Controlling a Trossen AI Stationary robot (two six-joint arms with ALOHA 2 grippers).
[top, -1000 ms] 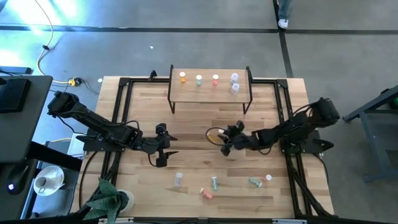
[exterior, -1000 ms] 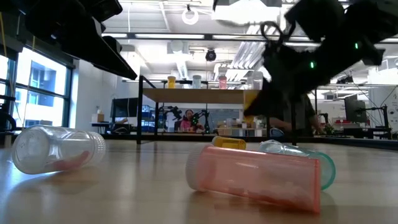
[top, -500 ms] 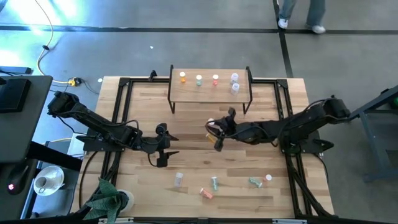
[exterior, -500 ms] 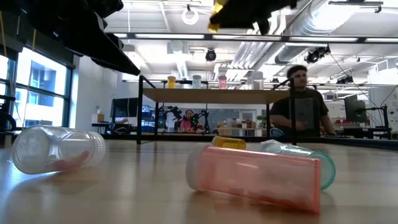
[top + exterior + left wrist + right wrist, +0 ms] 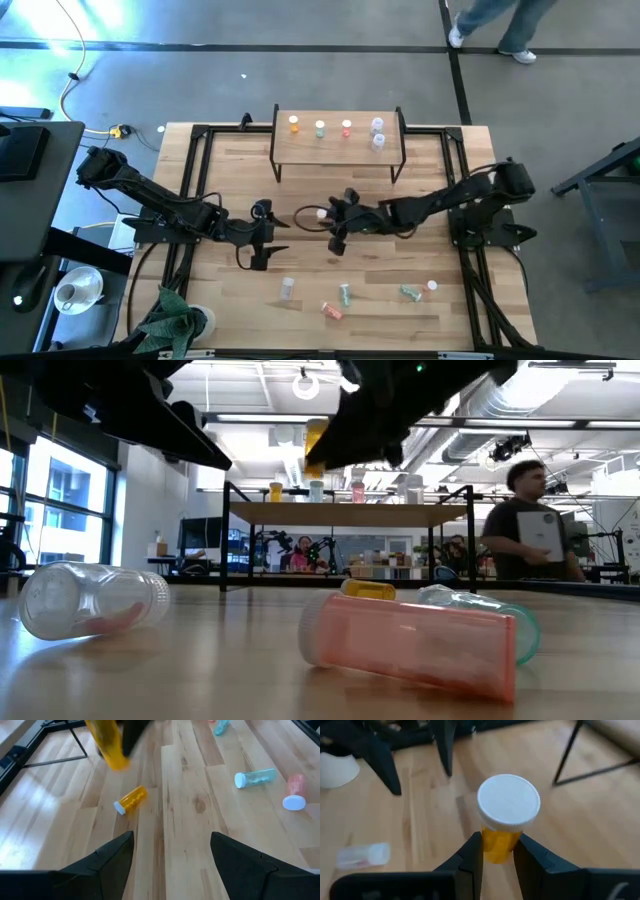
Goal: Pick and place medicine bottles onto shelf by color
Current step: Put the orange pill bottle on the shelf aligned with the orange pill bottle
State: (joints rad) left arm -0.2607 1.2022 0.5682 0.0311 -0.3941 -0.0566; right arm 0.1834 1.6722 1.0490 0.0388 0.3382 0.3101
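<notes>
We see the right gripper (image 5: 335, 222) held above the middle of the table (image 5: 310, 270), in front of the shelf (image 5: 338, 139), its two fingers (image 5: 472, 857) pinching an orange bottle (image 5: 504, 822) by the body, white cap up. In the low view the orange bottle shows lifted well clear of the tabletop, well above the shelf top.

The left gripper (image 5: 262, 235) hovers over the table's left half, just left of the right one, and its jaws stand spread with nothing between them.

On the shelf five bottles stand upright: an orange one (image 5: 294, 124), a green one (image 5: 320, 128), a pink one (image 5: 347, 127), and two clear ones (image 5: 377, 133) close together at the right end.

Lying on the table near its front edge we see a clear bottle (image 5: 288, 288), a pink bottle (image 5: 331, 311), a green bottle (image 5: 345, 294), another green bottle (image 5: 409, 292) and a small white-capped one (image 5: 432, 286) just beside it. The left wrist view also shows a second orange bottle (image 5: 130, 800) lying on its side on the wood.

A person (image 5: 530, 525) stands in the room beyond the table.
</notes>
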